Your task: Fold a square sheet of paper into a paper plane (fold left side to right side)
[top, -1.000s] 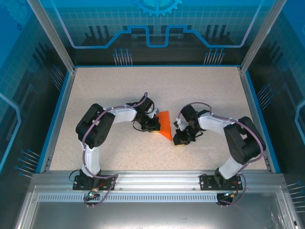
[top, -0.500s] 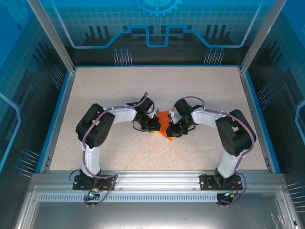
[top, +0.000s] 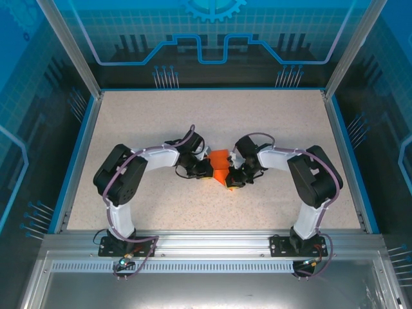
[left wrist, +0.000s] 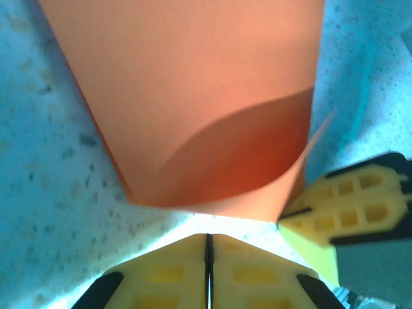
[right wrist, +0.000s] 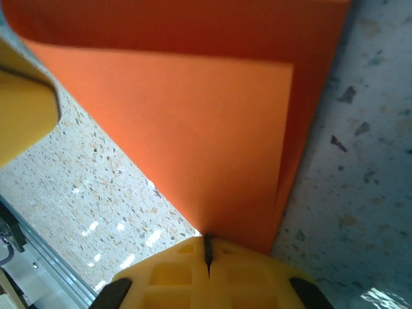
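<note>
Starting on the left in the top view: got the left gripper point(top: 206, 172) sitting at about 9 o'clock of the orange sheet of paper point(top: 221, 165), right up against its edge. From the left wrist cam, seeing its yellow fingers point(left wrist: 161, 270) pressed flat together, with just a thin dark seam between them. Can't tell about any paper caught in there. Seeing the sheet's curled edge just past the tips at 12 o'clock, bowed upward with a shadowed hollow under the raised flap.

Moving to the middle: paper lying on the speckled table point(top: 270, 122), close to centre and a touch toward 6 o'clock. Already creased into a smaller shape, with a point toward 5 o'clock.

Over to the right: found the right gripper point(top: 233, 181) at roughly 4 o'clock of the paper. Fingers point(right wrist: 251, 277) squeezed tight on a folded corner of the sheet, layers running straight into the seam. Also spotted the left one's yellow fingertip poking in at 10 o'clock of the right wrist view.
</note>
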Controlling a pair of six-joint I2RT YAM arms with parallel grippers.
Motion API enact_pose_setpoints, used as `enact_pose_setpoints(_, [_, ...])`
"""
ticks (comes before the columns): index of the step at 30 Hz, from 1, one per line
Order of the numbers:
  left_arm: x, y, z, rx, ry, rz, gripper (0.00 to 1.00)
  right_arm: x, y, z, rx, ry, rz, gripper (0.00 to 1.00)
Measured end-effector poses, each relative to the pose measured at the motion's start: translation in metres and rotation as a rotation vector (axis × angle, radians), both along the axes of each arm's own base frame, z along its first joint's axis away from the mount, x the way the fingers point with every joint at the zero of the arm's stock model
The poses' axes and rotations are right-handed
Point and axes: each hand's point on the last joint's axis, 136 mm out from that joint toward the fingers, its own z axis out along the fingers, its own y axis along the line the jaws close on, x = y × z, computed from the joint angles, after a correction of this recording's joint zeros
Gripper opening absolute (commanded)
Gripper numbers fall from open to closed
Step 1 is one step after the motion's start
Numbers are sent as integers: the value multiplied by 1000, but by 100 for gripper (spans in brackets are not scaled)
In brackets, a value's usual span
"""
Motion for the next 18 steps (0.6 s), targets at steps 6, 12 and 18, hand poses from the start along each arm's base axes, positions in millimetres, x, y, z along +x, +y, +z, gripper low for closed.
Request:
enact_pose_setpoints(6, [-14, -27, 15, -66, -38, -80, 7, 0, 1, 0, 27, 7, -6, 0])
enact_pose_setpoints(12, [-20, -45, 15, -80, -38, -126, 6, 0, 1, 0, 36, 11, -9, 0])
enact_pose_setpoints(18, [-14, -48, 3, -71, -24, -123, 6, 0, 0, 0, 36, 11, -9, 0])
